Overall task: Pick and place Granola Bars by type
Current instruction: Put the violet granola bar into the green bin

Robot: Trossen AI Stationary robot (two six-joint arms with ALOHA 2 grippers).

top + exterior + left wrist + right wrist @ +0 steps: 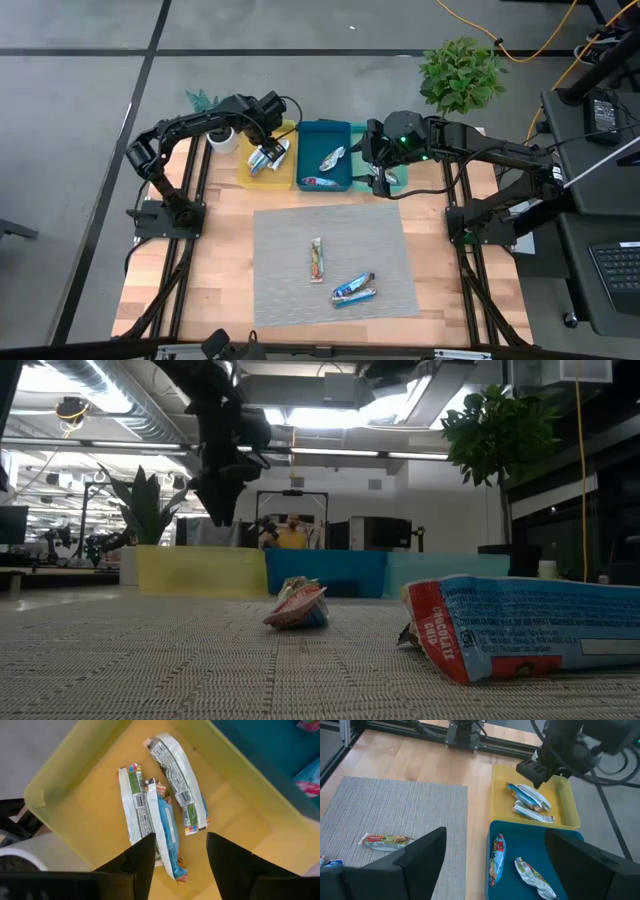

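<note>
Hovering left pincer, agape, empty

Two dark jointed arms w/ black cables

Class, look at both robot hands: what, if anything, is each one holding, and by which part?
Nothing is held. The left hand hangs open above the bars in the yellow tray; the right hand is open over the blue tray.

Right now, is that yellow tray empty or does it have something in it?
Not empty: the yellow tray holds three bars, lying flat.
</note>
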